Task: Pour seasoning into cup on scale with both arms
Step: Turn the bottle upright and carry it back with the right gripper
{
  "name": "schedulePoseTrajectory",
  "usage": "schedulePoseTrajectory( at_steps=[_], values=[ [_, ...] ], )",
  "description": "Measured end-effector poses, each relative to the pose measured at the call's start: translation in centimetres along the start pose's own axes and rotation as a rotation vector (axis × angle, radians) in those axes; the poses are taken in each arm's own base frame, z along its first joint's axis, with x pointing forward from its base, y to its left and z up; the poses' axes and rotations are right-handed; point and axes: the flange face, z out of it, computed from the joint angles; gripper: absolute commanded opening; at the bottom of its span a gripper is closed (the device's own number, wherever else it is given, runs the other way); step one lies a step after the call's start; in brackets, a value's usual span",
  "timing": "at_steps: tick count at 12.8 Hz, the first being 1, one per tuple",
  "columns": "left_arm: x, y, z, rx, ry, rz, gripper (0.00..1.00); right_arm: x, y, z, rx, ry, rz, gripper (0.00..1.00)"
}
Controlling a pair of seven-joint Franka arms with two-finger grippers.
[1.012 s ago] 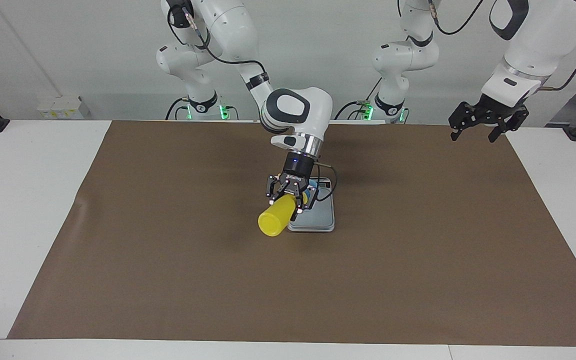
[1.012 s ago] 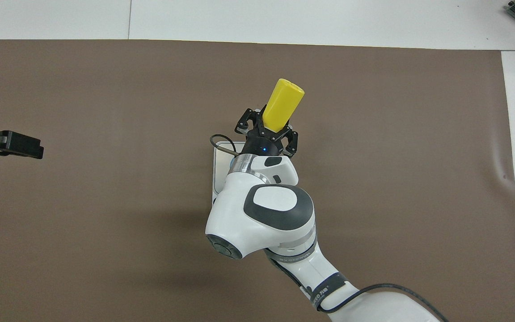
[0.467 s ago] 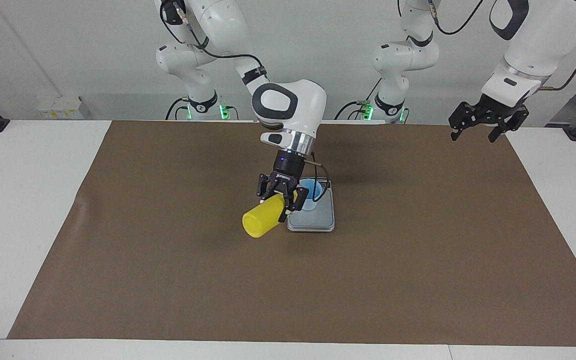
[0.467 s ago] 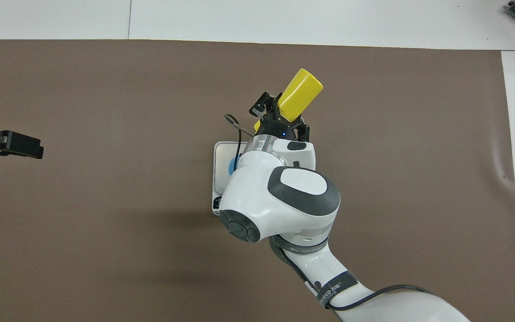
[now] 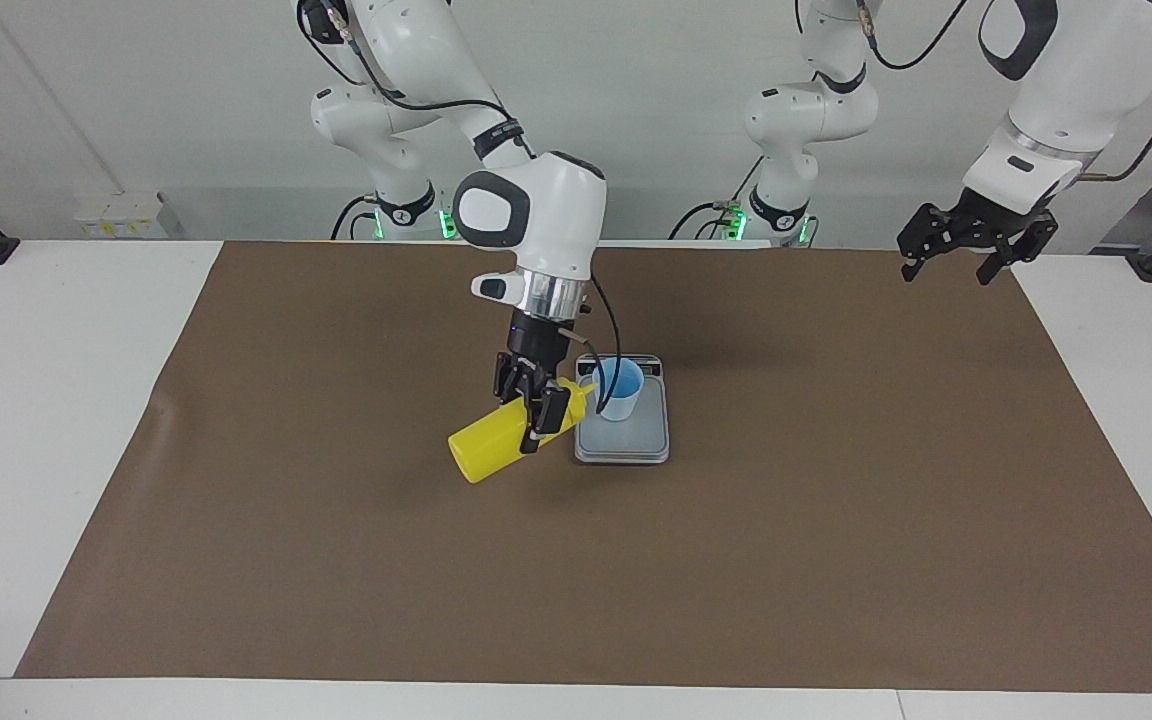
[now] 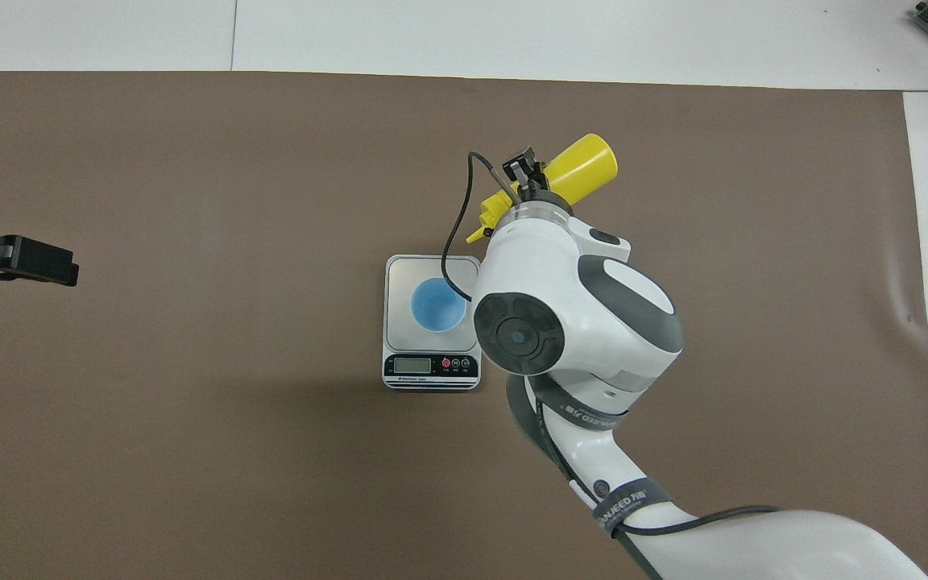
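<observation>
While tilted beside cup [image 5: 620, 389]: seasoning [image 5: 496, 441] in R gripper [image 5: 534, 408].

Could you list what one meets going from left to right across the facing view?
Bottle → right gripper → cup on the scale → left gripper.

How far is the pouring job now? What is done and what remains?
Done: the cup stands on the scale. In hand: the right gripper holds the seasoning bottle tilted, its nozzle beside the cup's rim. No seasoning shows in the cup. The left gripper waits, open, over the table's edge. Left: setting the bottle down.
</observation>
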Motion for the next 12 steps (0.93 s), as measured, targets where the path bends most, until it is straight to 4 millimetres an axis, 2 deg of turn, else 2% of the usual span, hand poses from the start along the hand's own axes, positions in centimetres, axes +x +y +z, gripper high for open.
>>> schedulePoseTrajectory(
  at_steps=[3, 6, 8, 12],
  values=[
    [0.0, 0.0, 0.0, 0.000, 0.000, 0.000, 1.00, 1.5, 0.3, 1.0, -0.108, -0.172, 0.160, 0.00],
    [0.0, 0.0, 0.0, 0.000, 0.000, 0.000, 1.00, 3.7, 1.5, 3.0, -0.219, -0.337, 0.353, 0.00],
    [0.0, 0.0, 0.0, 0.000, 0.000, 0.000, 1.00, 6.7, 2.6, 5.0, -0.285, -0.488, 0.509, 0.00],
    [0.0, 0.0, 0.0, 0.000, 0.000, 0.000, 1.00, 14.4, 6.5, 9.2, -0.342, -0.759, 0.698, 0.00]
  ],
)
